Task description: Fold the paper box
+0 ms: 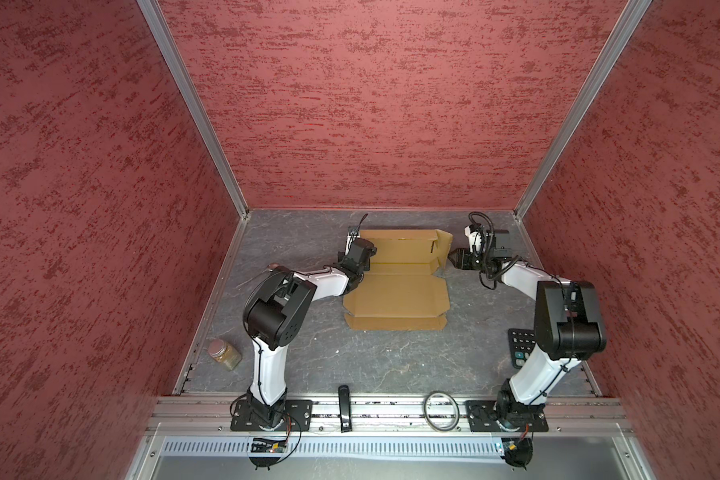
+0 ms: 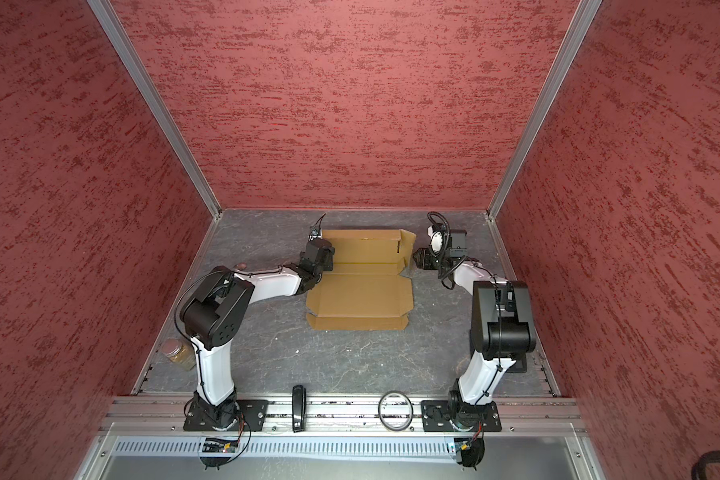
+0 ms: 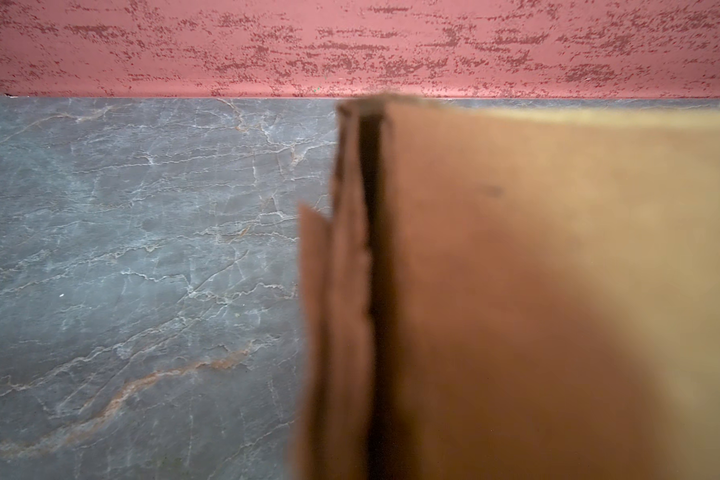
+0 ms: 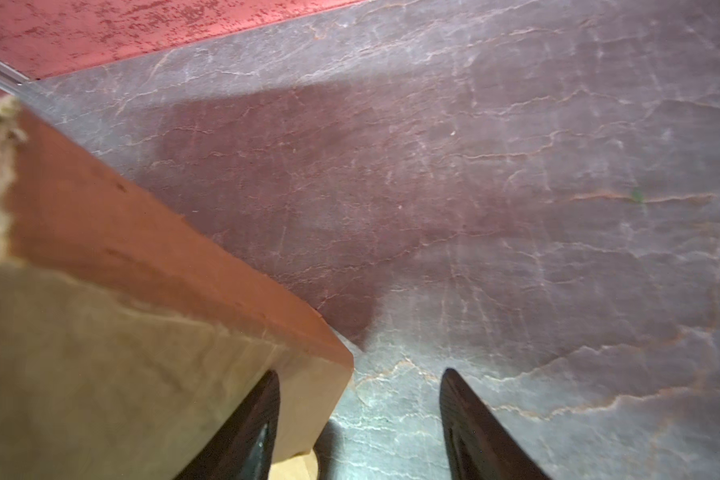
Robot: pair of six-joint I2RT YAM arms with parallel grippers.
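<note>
Jar [image 1: 224, 353] with a brownish fill stands at the left edge of the grey marbled table [image 1: 391, 365], well apart from everything else.

The left gripper [image 1: 360, 249] is down at the far left side of the paper box [image 1: 395, 299]; in both top views its fingertips are hidden beneath its own wrist. Its jaws are pressed together; the left wrist view is filled by blurred cardboard standing upright close to the lens (two layers doubled along the edge), but whether that wall is pinched I cannot tell.

The box lies toward the far middle of the table, opened out; its near panel and front strip rest flat, the far panel is raised, and the far right side flap [image 1: 444, 245] stands raised and tilted.

On the front rail lie a black bar [image 1: 344, 407] and, further right, a ring [image 1: 440, 409].

The right gripper [image 1: 457, 258] sits just beside that flap on its outer side, jaws spread; in the right wrist view one finger [image 4: 254, 428] crosses the flap's lower corner and the other is over bare table; nothing is clamped.

A calculator [image 1: 520, 347] lies near the right edge, partly behind the right arm.
</note>
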